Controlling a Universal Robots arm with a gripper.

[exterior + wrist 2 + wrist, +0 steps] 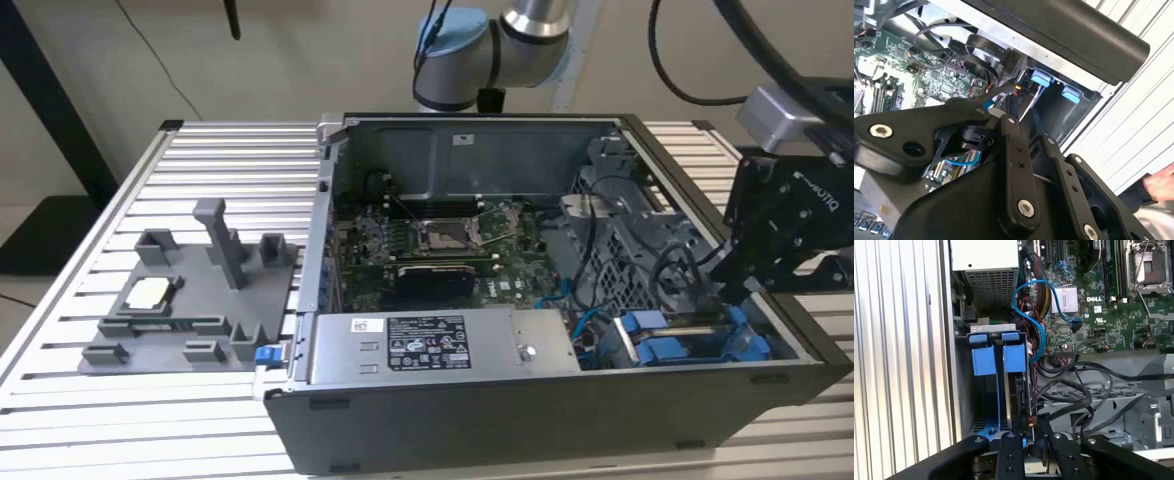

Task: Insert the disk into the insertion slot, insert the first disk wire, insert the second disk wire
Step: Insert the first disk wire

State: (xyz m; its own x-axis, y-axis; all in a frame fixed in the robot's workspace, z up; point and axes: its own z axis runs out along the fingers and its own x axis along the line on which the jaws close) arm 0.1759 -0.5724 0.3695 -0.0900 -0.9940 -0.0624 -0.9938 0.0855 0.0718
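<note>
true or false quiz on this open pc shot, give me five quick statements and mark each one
1. The computer case lies open on a slatted table. True.
2. The gripper hangs over the grey tray. False: it is at the case's corner on the exterior view's right, by the blue carriers.
3. In the first wrist view, a blue cable loops beside the motherboard. True.
4. The power supply box lies outside the case on the table. False: it sits inside the case, along its near wall.
5. Two blue carriers stand side by side in the drive bay. True.
</note>
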